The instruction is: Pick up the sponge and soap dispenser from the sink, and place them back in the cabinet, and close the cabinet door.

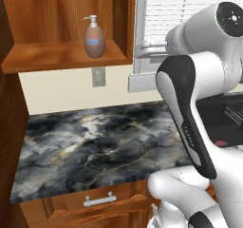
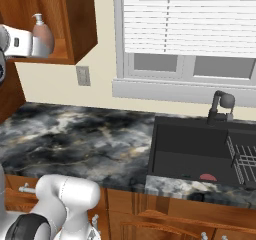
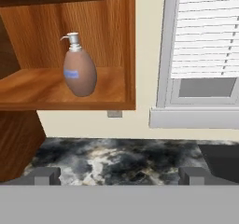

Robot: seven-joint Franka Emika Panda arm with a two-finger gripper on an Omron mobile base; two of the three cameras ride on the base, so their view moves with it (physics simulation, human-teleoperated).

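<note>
Tool (image 3: 119, 175): jaws spread wide, nothing between them, held clear of the cabinet and facing its open shelf.
Soap dispenser (image 3: 79, 69): upright on the wooden shelf of the cabinet (image 1: 66, 56), toward the right side, pump top up, label facing out.
Sponge (image 2: 207, 177): flat on the floor of the sink (image 2: 195, 149), near the front wall; probably just left of the wire rack (image 2: 242, 161), though the edge is hard to read.
Bench (image 1: 95, 141): dark marbled top between cabinet and sink.
Faucet (image 2: 220, 106): behind the basin, under the window.
</note>
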